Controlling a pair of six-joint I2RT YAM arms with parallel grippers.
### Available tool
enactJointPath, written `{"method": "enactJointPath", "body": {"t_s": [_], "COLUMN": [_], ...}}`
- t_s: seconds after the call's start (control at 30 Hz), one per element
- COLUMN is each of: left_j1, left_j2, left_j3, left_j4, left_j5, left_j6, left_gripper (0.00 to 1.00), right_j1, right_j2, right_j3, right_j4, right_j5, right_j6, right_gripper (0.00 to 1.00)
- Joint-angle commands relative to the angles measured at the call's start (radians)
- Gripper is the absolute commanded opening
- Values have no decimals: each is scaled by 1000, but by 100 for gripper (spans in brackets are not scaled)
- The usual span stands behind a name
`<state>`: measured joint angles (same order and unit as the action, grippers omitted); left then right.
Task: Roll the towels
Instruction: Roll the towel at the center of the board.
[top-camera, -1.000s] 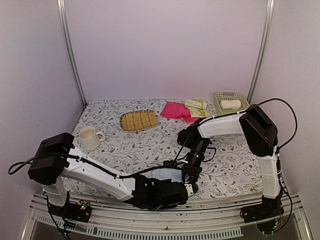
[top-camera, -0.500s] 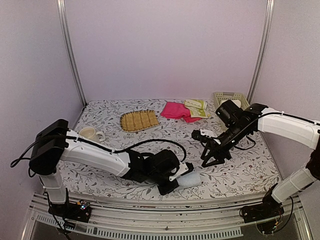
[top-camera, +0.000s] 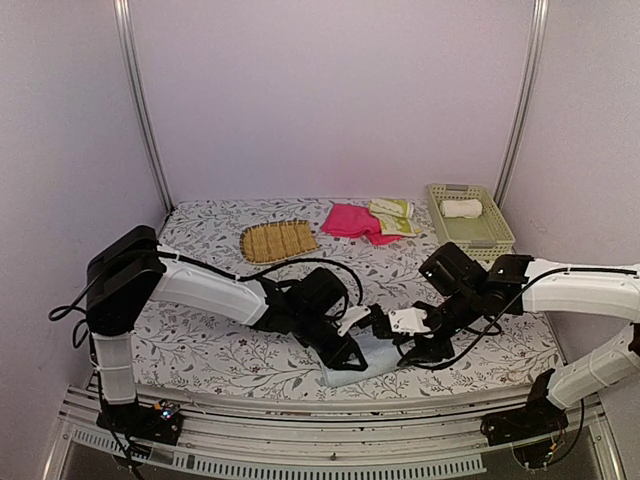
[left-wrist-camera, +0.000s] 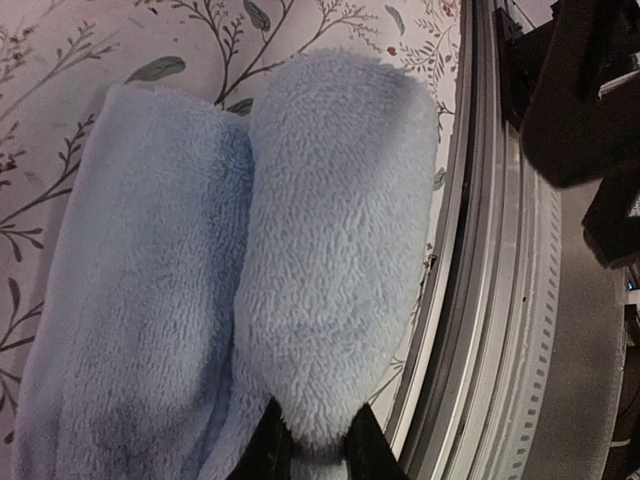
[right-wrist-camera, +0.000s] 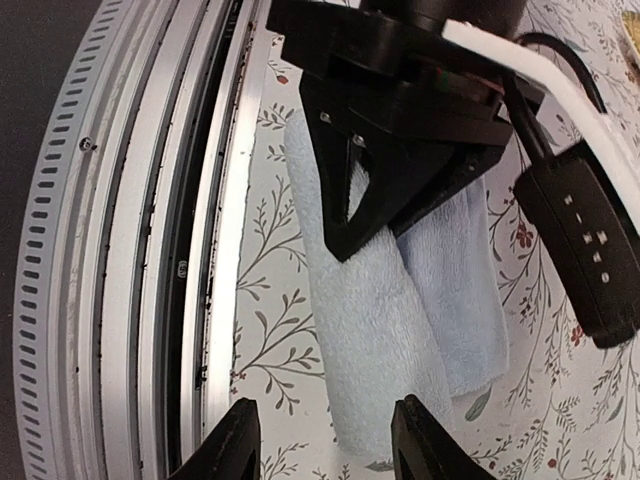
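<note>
Pinching a plump, fleecy blue towel roll, the left gripper clamps one end by the front edge; the right gripper hangs over it, jaws apart. Smooth floral-print cloth lies beneath, ribbed metal rail alongside, pale walls behind.

You have four towels on the table: one light blue towel at the near edge, one pink towel and one yellow-green towel at the far edge, one cream-white towel in the single basket; one woven mat.
</note>
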<state>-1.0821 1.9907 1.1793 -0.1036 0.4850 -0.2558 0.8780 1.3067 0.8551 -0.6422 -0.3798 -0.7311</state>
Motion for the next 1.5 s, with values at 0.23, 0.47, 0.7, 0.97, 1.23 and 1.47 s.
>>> {"method": "enactJointPath", "body": {"t_s": [0.23,0.47,0.7,0.97,1.23,1.47], "left_j1": [28,41,44,33,-113,-250], "left_j2": [72,80,-66,-343,-658,-705], "left_j3": [-41,-45,-136,-394,-597,-573], "left_j4": [-97,-75,19,156,228,183], "left_j5": [65,70,62,-12,-349,-535], "left_j6": [-50,-28,16,-93,-132,-93], "left_gripper": [1,7,33,44,46,46], "right_j1": [146,161,161,161,128,56], "right_j2": [193,317,382,430,578,852], "right_j3": [-34,-31,-30,45,269,529], "right_j4": [247,282,215,32,-194,-397], "right_j5": [220,247,197,88,-6,-83], "right_j6": [-47,-80,-97,-80,-38,-42], "right_gripper": [50,39,18,13,13,13]}}
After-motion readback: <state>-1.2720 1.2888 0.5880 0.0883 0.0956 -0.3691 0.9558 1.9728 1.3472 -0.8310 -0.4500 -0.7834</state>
